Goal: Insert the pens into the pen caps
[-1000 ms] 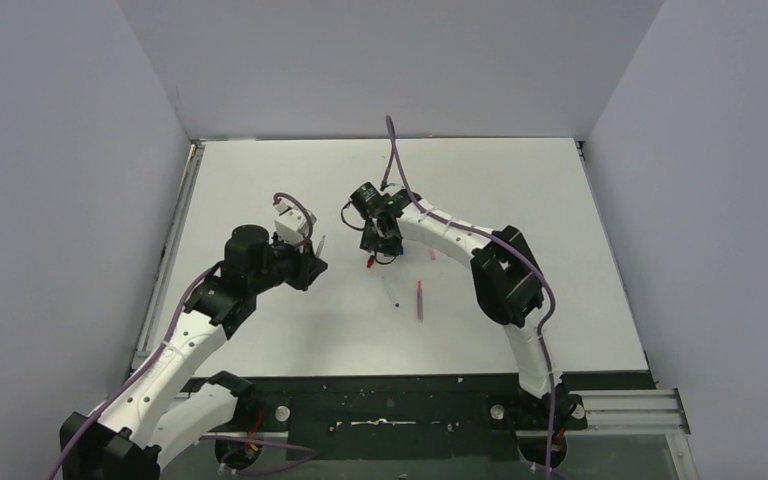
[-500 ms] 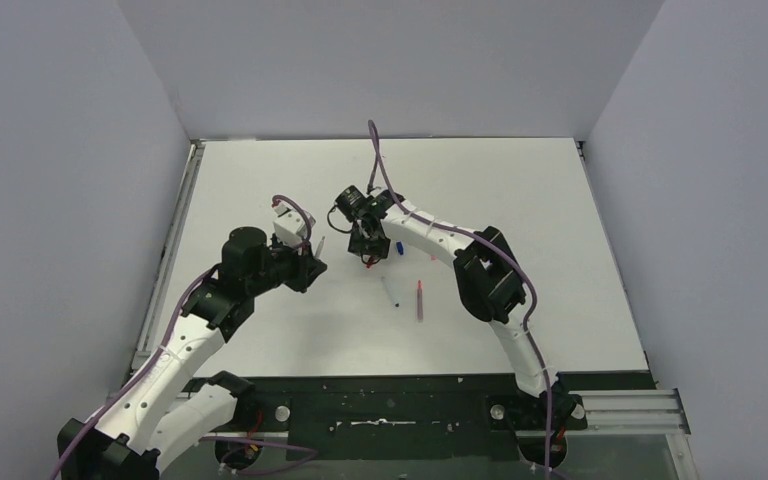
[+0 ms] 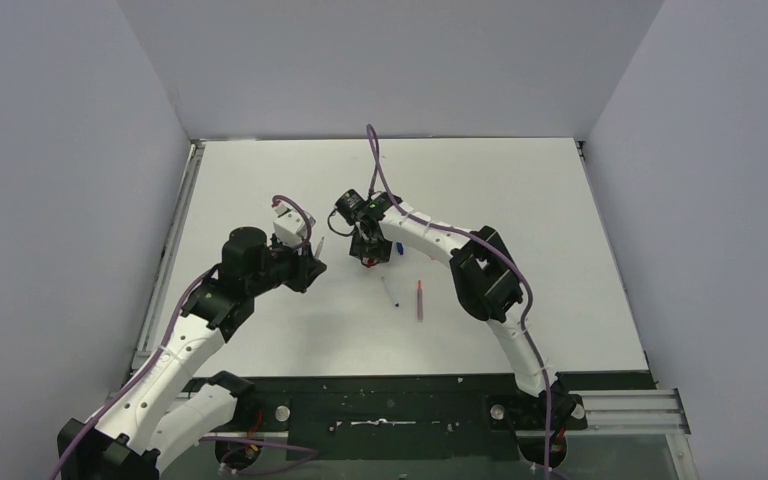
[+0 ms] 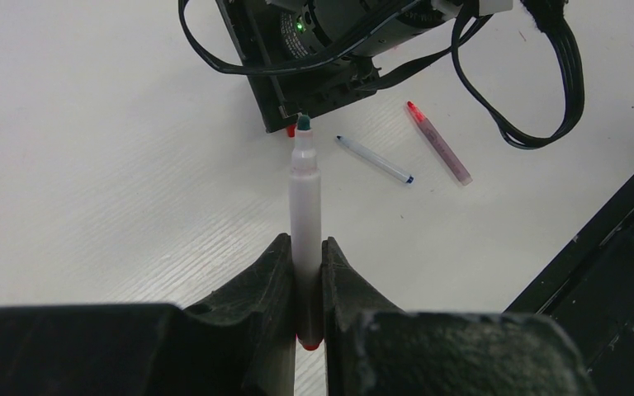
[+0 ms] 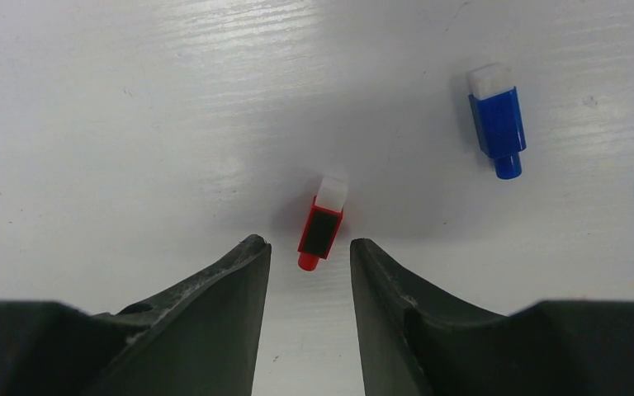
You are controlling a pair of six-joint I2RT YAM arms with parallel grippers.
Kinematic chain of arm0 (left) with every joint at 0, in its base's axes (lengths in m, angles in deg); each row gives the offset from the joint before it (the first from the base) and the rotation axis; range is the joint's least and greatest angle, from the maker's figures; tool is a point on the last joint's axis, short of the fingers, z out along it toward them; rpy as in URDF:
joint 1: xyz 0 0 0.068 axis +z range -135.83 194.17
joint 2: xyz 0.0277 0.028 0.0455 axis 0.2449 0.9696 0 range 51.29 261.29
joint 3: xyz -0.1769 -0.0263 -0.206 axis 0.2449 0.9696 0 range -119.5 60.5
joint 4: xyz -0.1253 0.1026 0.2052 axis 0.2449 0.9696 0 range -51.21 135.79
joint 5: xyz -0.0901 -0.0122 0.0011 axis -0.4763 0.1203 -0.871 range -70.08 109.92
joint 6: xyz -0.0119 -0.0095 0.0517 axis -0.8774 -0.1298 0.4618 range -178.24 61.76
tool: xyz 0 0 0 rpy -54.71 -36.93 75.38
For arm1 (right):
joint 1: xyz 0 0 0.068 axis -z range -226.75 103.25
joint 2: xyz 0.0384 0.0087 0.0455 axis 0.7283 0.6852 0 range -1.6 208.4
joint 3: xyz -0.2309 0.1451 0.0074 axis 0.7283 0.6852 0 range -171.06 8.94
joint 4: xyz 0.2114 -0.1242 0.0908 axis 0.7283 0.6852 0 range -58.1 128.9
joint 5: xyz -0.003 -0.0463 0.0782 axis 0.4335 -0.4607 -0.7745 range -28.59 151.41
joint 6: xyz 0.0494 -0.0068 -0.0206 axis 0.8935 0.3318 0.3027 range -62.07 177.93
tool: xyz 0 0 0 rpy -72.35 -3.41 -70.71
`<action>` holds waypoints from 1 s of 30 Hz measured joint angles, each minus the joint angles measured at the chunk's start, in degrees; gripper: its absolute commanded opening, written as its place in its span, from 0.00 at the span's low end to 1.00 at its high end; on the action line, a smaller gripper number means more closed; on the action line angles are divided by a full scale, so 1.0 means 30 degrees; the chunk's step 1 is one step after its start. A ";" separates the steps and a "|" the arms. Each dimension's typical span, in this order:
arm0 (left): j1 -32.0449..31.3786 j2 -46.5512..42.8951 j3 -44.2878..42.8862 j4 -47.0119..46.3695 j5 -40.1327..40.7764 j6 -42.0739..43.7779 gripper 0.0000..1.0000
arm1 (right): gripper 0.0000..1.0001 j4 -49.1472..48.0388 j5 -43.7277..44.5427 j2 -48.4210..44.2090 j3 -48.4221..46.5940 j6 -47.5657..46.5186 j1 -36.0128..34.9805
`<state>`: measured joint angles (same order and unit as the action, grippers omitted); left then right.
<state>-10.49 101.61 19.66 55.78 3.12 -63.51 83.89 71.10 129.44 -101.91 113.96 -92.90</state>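
My left gripper [image 4: 304, 241] is shut on a whitish pen [image 4: 305, 198], held above the table with its dark tip pointing toward the right arm and its red end between the jaws. In the top view this gripper [image 3: 312, 262] hangs left of the right gripper [image 3: 368, 254]. My right gripper [image 5: 305, 245] is open and low over the red cap [image 5: 322, 224], whose stub end lies just between the fingertips without touching them. The blue cap [image 5: 497, 120] lies further off to the right. A blue-tipped whitish pen [image 4: 376, 159] and a pinkish-red pen [image 4: 439, 142] lie on the table.
The two loose pens [image 3: 390, 291] [image 3: 419, 300] lie side by side just near of the right gripper. A black base plate [image 3: 410, 410] runs along the table's near edge. Grey walls enclose the white table [image 3: 520, 190] on three sides.
The right gripper has shifted a little to the left and come down over the red cap. The left arm holds the pen in the same place.
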 measured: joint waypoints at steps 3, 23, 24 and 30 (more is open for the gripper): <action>0.0000 0.0029 0.0000 0.0000 0.0036 0.0000 0.00 | 0.42 -0.0022 0.0051 0.0131 0.0000 -0.0007 0.0029; 0.0000 0.0692 0.0000 0.0022 0.0124 0.0015 0.00 | 0.00 -0.0495 0.0189 0.0605 -0.0015 -0.0459 0.0641; 0.0000 0.0714 0.0000 0.0022 0.0124 0.0015 0.00 | 0.00 -0.0510 0.0182 0.0605 -0.0015 -0.0466 0.0641; 0.0000 0.0750 0.0000 0.0015 0.0117 0.0015 0.00 | 0.00 -0.1173 0.0000 0.0379 0.0452 -0.1129 0.0641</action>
<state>-10.49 103.86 19.66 55.83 3.47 -63.47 80.37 71.10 130.58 -100.55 110.58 -90.97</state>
